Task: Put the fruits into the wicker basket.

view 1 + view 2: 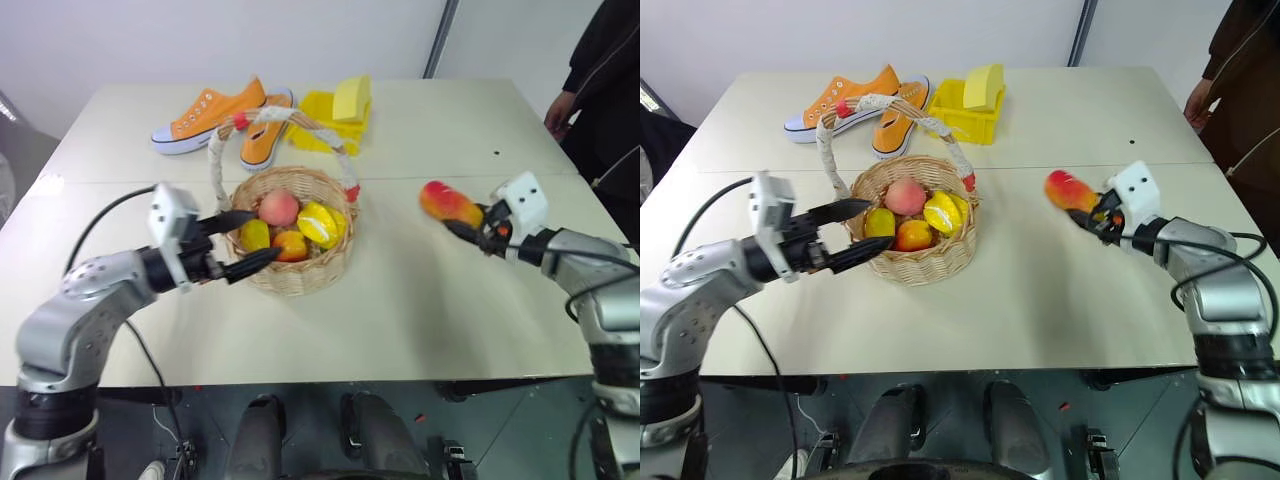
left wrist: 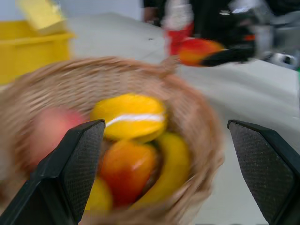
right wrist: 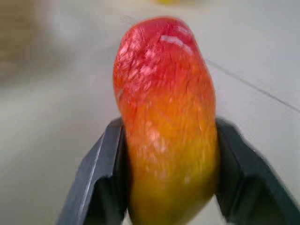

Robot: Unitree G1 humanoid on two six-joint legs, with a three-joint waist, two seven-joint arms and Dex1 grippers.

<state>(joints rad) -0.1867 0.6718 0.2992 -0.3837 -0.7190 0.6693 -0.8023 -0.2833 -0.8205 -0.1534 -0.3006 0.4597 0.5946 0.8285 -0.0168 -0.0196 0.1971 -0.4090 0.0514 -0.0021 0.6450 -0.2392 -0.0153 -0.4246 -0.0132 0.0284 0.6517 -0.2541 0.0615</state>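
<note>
The wicker basket (image 1: 300,275) stands at the table's middle and holds several fruits: a pink peach (image 1: 279,208), a yellow lemon (image 1: 320,224), a yellow-green one (image 1: 255,235) and an orange one (image 1: 291,244). My left gripper (image 1: 264,235) is open at the basket's left rim, its two fingers spread level over the near-left edge; the left wrist view looks between them into the basket (image 2: 197,112). To the right, above the table, my right gripper (image 1: 468,226) is shut on the red-orange mango (image 1: 448,203), whose red end sticks out past the fingers (image 3: 103,178).
Two orange sneakers (image 1: 215,110) lie at the back left. Behind the basket sits a yellow tray (image 1: 318,122) with a yellow sponge block (image 1: 352,98). A person in dark clothes (image 1: 600,70) stands at the table's far right corner.
</note>
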